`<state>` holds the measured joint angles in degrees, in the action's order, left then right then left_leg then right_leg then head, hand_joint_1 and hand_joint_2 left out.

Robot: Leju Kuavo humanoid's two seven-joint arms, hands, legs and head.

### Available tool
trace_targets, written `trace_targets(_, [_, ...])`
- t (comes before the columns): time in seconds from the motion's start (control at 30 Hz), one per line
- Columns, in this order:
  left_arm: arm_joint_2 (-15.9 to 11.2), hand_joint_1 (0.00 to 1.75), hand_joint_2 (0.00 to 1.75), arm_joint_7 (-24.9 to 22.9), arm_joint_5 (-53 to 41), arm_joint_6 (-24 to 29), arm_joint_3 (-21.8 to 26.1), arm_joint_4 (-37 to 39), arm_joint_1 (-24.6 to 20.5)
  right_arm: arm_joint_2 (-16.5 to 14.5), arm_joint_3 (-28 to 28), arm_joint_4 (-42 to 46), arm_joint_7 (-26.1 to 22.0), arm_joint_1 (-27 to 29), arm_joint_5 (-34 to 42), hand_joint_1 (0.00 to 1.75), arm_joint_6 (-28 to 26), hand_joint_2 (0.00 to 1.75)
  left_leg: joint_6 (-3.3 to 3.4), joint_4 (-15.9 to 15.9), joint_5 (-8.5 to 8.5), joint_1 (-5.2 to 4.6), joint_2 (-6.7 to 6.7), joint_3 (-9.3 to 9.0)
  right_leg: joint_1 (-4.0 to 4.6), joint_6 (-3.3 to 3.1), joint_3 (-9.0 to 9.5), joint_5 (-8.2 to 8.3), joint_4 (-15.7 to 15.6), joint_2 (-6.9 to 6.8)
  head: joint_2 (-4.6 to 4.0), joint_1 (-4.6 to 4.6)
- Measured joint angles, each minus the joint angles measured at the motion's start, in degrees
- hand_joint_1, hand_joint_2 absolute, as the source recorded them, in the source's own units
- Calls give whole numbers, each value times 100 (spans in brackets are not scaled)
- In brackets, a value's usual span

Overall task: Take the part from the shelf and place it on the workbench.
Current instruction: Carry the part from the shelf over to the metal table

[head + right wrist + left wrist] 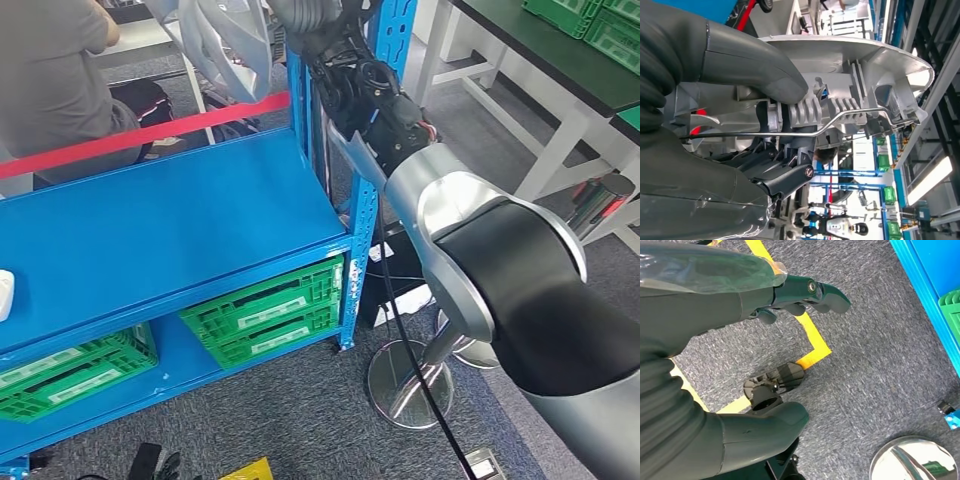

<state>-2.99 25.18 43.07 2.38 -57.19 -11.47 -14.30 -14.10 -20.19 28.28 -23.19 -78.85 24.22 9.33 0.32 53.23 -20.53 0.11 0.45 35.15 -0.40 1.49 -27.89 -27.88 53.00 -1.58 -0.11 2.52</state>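
Right hand (764,145) grasps silver cast part (851,100), raised at 12 o'clock above blue shelf (173,220). Left hand (764,355) released, hanging over carpet. Carry level toward workbench (543,50) at 2 o'clock; clear shelf upright (362,240).

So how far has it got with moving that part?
The pick looks done: the right hand grips the silver part, lifted above the blue shelf. The left hand hangs over the carpet holding nothing. Still left: carrying the part to the green-topped workbench at the right and setting it down.
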Motion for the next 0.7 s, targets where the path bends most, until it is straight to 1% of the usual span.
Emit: trace_targets(0.7, [-5, 0, 175, -7, 39, 0, 0, 0, 1, 0, -72, -6, -25, 26, -4, 175, -124, 175, 0, 0, 0, 0, 0, 0, 0, 0, -1, 0, 0, 0, 0, 1])
